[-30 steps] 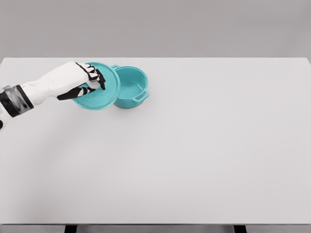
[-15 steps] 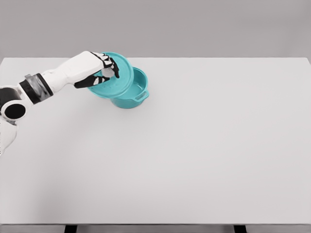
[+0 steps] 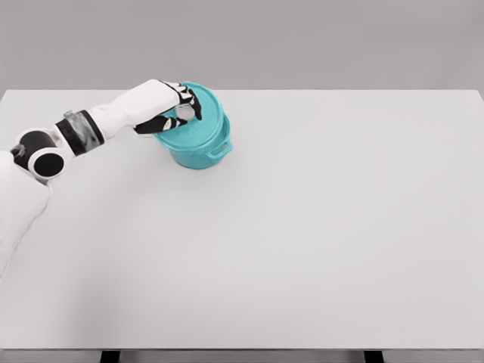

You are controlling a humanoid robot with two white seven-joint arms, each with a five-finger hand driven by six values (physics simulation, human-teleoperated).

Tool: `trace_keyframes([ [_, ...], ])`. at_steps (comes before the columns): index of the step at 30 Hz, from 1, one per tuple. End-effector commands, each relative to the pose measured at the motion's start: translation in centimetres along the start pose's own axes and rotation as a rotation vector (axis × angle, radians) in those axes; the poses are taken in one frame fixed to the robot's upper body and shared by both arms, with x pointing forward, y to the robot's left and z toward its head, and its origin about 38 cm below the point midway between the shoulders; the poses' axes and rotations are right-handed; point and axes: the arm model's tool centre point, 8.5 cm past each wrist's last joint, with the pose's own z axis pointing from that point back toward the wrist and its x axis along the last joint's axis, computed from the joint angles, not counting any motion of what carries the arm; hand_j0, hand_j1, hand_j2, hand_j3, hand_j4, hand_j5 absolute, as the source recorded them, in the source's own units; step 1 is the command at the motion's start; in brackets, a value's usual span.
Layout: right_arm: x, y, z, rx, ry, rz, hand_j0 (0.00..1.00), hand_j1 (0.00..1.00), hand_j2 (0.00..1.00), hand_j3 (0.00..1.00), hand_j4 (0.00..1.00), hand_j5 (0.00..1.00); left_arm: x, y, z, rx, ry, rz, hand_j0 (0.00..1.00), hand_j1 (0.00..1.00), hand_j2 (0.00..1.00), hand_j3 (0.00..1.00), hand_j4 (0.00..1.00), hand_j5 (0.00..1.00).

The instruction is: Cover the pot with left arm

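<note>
A teal pot (image 3: 203,154) stands on the white table (image 3: 302,227) at the far left of middle, one side handle showing at its front right. A round teal lid (image 3: 198,127) sits tilted over the pot's mouth, hiding almost all of the opening. My left hand (image 3: 181,110) is shut on the lid's knob from above, with the white forearm reaching in from the left edge. The right arm does not show.
The table's far edge runs just behind the pot, with a grey wall beyond it. The left arm's elbow and part of its upper arm show at the left edge of the picture.
The left hand has carried the lid to the right, from beside the pot to over its mouth. The pot has stayed in place.
</note>
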Motion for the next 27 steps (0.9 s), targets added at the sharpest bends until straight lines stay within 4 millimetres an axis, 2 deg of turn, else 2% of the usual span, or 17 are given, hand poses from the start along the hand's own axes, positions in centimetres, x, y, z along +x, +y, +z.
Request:
trace_keyframes([
  [1,0.0,0.0,0.0,0.000,-0.001,0.000,1.00,1.00,1.00,1.00,1.00,1.00,-0.7,-1.1,-0.1,-0.021,0.022,0.030,0.47,0.47,0.47,0.47,0.47,0.47],
  [4,0.0,0.0,0.0,0.000,-0.001,0.000,1.00,1.00,1.00,1.00,1.00,1.00,-0.8,-0.6,-0.8,-0.014,0.022,0.032,0.47,0.47,0.47,0.47,0.47,0.47],
  [8,0.0,0.0,0.0,0.000,-0.001,0.000,1.00,1.00,1.00,1.00,1.00,1.00,-1.2,-0.8,-1.7,-0.012,0.033,0.060,0.47,0.47,0.47,0.47,0.47,0.47],
  [12,0.0,0.0,0.0,0.000,0.001,0.000,1.00,1.00,1.00,1.00,1.00,1.00,-0.5,-1.1,-2.6,-0.009,0.017,0.065,0.47,0.47,0.47,0.47,0.47,0.47],
  [27,0.0,0.0,0.0,0.000,-0.001,0.000,1.00,1.00,1.00,1.00,1.00,1.00,-0.8,-2.4,-2.9,-0.035,0.030,0.083,0.48,0.48,0.48,0.48,0.48,0.48],
])
